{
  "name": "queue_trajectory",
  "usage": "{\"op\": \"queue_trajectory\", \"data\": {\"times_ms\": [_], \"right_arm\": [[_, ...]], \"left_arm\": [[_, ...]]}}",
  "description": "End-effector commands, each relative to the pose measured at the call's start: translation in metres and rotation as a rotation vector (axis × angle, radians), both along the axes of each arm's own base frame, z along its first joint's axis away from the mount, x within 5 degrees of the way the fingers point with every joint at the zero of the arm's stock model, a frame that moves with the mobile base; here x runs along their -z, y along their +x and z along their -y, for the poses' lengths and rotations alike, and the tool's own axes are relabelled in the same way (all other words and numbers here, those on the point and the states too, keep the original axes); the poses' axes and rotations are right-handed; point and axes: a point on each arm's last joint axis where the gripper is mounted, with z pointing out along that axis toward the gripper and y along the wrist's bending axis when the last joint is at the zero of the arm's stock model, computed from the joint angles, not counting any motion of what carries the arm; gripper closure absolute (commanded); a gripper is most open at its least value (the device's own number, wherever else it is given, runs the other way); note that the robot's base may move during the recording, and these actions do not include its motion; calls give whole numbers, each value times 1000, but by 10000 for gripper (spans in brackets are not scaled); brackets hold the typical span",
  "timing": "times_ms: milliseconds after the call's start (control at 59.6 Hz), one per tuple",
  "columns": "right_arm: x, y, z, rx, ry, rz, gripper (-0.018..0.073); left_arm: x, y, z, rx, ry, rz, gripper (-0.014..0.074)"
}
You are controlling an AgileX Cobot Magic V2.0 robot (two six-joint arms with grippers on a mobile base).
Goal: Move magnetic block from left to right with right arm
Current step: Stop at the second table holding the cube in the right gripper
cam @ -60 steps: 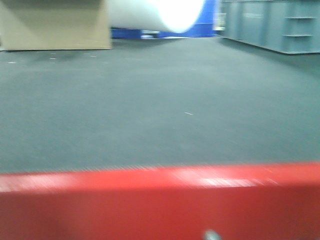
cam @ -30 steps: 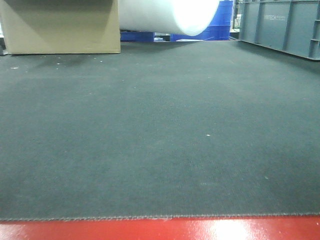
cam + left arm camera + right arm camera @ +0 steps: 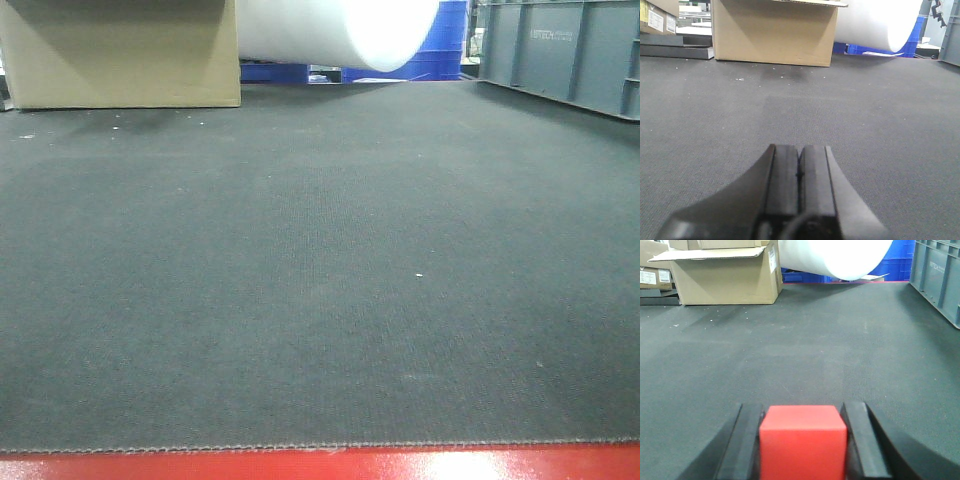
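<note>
The right gripper [image 3: 802, 411] grips the block [image 3: 803, 445] by two opposite sides, down near the dark mat [image 3: 805, 350]. The left gripper [image 3: 800, 170] is pressed closed on nothing, low over the mat.

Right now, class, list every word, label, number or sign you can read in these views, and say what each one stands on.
No text can be read for certain.
Crate: raised lettering near its top edge, too blurred to read.
Big box: white label on its side near the corner, print too small to read.
Left box: white labels, print too small to read.
Cube: no markings.
</note>
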Motion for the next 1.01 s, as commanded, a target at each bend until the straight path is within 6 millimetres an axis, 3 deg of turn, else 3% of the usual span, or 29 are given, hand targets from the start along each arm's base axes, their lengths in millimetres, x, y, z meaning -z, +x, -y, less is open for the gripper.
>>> {"op": "queue_trajectory", "data": {"times_ms": [0,269,369,537,755,990], "right_arm": [[-16,0,-1,-2,4,104,473],[-19,2,-4,-28,44,120,473],[-26,15,-10,-33,34,98,473],[-47,64,-35,-94,-42,33,473],[-66,135,-92,-259,-146,-98,473],[-43,202,-150,-331,-264,-352,473]], "left_arm": [[-6,-1,0,5,-13,94,712],[-6,-1,0,5,-13,94,713],[-6,-1,0,5,-13,94,713],[-6,-1,0,5,-13,94,713],[-6,-1,0,5,-13,94,713],[-6,-1,0,5,-13,94,713]]}}
